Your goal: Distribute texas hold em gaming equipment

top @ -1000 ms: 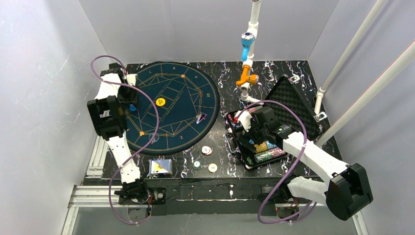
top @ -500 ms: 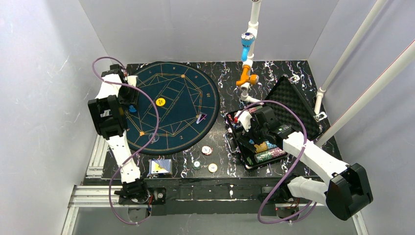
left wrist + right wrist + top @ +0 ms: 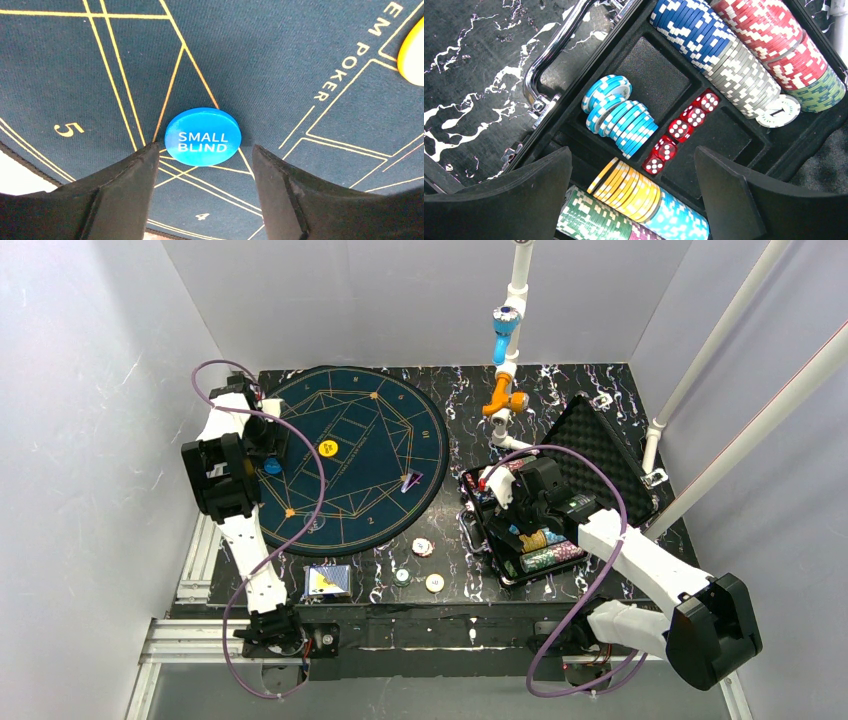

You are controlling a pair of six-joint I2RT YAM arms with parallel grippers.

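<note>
**Left to right.**

**Left gripper** (image 3: 204,151): the fingers (image 3: 125,185) are spread and pinch nothing. The blue disc (image 3: 202,136), marked SMALL BLIND, lies flat on the mat (image 3: 300,50) between the two tips and slightly ahead of them. Its edge sits just beside the tip on the wrist view's left and stands clear of the other tip. A yellow disc (image 3: 412,55) rests on the mat well beyond the finger on that view's right.

**Near table edge:** a card deck (image 3: 328,580) and three loose chips (image 3: 422,547) lie far from either gripper's fingers.

**Right gripper** (image 3: 633,154): the fingers (image 3: 734,200) are spread wide and hold nothing, poised above the open case (image 3: 644,60). Light-blue chips (image 3: 621,117) and red dice (image 3: 679,131) lie ahead of the tips, in line with the gap. Yellow chips (image 3: 629,192) lie between the fingers, nearer the palm. A long row of blue and grey chips (image 3: 714,45) fills a compartment farther ahead.

**Step in hand (judged):** the blue disc appears set at its place on the mat, with the left gripper at the letting-go stage. The right gripper looks ready to draw chips from the case.

**Next move (judged):**
- The left gripper should rise straight off the mat, because any sideways drift could let the near tip nudge the disc.
- The right gripper should descend with its fingers straddling one row of chips, clear of the dice, before it closes.
</note>
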